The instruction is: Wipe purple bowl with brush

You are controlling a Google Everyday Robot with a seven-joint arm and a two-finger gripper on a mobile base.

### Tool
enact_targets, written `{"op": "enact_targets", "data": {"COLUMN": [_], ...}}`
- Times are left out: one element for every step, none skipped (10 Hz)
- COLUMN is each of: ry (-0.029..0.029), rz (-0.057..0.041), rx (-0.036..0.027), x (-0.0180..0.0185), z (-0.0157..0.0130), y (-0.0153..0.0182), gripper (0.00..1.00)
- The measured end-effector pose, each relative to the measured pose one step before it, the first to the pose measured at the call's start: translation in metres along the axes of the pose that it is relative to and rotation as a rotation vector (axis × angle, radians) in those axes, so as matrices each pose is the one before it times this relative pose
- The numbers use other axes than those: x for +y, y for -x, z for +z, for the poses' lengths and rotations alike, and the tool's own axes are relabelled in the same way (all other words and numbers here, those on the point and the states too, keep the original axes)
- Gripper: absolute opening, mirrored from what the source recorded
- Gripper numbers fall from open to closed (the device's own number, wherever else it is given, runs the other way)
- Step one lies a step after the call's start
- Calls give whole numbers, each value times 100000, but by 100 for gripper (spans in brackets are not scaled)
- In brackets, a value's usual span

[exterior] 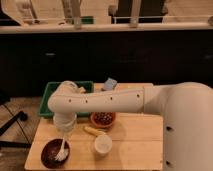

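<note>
Gripper (64,141): lower left of frame, over the bowl, clenched on the brush (62,151) (bristles down inside).
Purple bowl (49,156): bottom left, on the wooden table (135,145).
White cup (102,144): right of the bowl.

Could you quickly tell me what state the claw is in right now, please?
Claw: over the purple bowl at the table's front left, above the brush, whose head sits inside the bowl.

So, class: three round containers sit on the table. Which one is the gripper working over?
The purple bowl, front-left: the gripper hangs above it, with the brush inside it.
</note>
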State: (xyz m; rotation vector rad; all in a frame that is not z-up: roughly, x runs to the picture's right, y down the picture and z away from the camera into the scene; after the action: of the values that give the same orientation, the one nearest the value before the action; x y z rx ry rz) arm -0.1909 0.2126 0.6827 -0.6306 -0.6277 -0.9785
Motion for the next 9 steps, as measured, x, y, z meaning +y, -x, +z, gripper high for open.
{"op": "enact_targets", "data": {"ry": [246, 456, 349, 365, 9, -32, -232, -292, -109], "rz": [776, 610, 320, -382, -854, -596, -1181, -1776, -1310], "rx": [672, 580, 260, 15, -346, -390, -835, -1459, -1167], "x": [86, 18, -20, -254, -566, -346, -617, -706, -384], "z": [-43, 9, 67, 189, 277, 202, 285, 393, 277], "y": [-516, -479, -348, -230, -22, 57, 284, 589, 499], "gripper": [0, 0, 0, 0, 0, 0, 0, 0, 0]}}
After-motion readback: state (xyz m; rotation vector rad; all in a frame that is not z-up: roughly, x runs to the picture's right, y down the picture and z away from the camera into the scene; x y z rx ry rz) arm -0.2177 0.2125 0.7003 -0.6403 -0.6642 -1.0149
